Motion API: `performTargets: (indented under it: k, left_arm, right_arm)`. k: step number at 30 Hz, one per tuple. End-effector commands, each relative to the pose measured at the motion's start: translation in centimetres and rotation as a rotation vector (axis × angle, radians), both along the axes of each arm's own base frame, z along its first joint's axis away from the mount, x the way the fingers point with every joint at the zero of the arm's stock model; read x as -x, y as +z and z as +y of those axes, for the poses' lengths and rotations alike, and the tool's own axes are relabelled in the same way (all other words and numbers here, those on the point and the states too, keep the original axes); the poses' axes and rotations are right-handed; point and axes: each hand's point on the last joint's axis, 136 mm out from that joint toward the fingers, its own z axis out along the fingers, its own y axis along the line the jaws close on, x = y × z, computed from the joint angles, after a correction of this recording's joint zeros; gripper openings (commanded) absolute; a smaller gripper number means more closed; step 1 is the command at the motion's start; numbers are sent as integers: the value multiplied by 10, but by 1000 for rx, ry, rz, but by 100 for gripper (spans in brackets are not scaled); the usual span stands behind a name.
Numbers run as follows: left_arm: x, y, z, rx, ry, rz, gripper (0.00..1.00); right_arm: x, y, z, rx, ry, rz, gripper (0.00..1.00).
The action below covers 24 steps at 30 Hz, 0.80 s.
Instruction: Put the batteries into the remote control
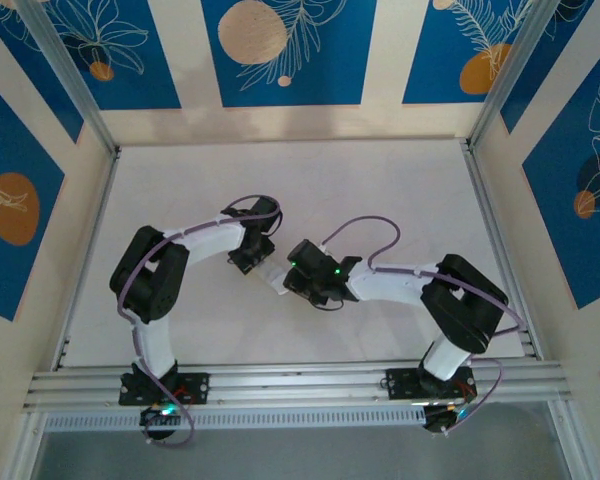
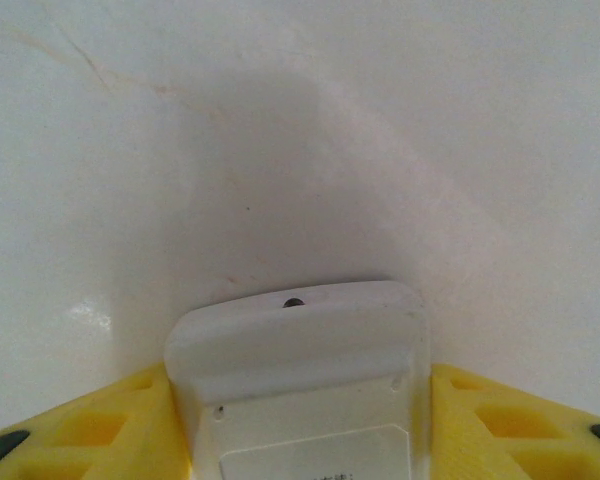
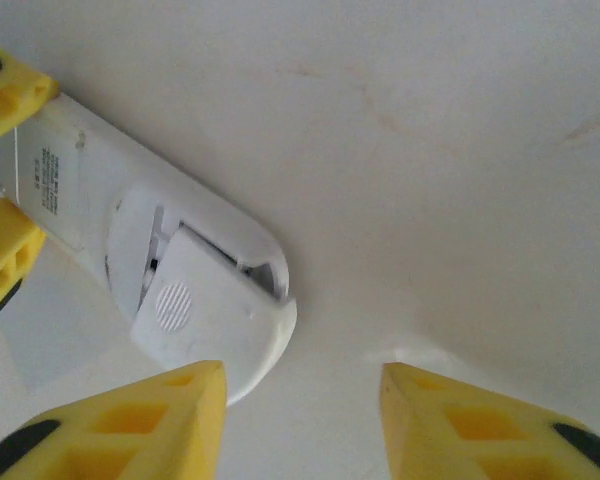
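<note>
White plastic: the remote control (image 3: 100, 200) lies back-up on the pale table (image 3: 460, 150). In the right wrist view it runs from upper left toward lower centre. In the overhead view it sits mid-frame between the two wrists.
Handling: by its look a light, stiff, smooth shell. It would probably skate across the tabletop if pushed at one end without being pinned.
Battery cover (image 3: 195, 315): it sits askew over the rounded end, one edge lifted with a dark gap beneath. It is a thin clip-on piece and probably the one fragile part. What lies under it cannot be made out.
Where to hold: the two long side edges at mid-body look the safest, well away from the cover, which leaves the compartment end free to work on.
Left gripper (image 2: 300, 400): clamped on the remote control's long sides, its yellow fingers (image 2: 90, 430) pressed against the casing at the bottom of its own view.
Left arm: elbow folded at the left of the overhead frame, forearm reaching toward centre, wrist low over the table.
Right gripper (image 3: 300, 420): jaws apart over bare table, grasping nothing. The finger at lower left of its frame is just beside the rounded end.
Right arm: elbow bent at the right of the overhead frame, forearm reaching toward centre, wrist low.
</note>
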Motion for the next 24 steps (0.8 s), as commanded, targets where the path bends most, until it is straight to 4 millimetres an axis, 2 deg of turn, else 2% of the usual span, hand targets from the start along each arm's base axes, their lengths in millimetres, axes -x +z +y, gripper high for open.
performTargets:
  k: [1, 6, 14, 24]
  left_arm:
    - [21, -1, 0, 2, -16, 63, 52]
    - [20, -1, -1, 6, -19, 60, 52]
    - [19, 2, -2, 13, -17, 55, 52]
    - [20, 1, -2, 12, -17, 60, 52]
  right_arm:
    - [-6, 6, 22, -114, 5, 1, 50]
    - [-12, 4, 31, -155, -12, 6, 52]
    - [1, -17, 23, -102, -86, 95, 46]
    - [4, -25, 18, -54, -118, 127, 44]
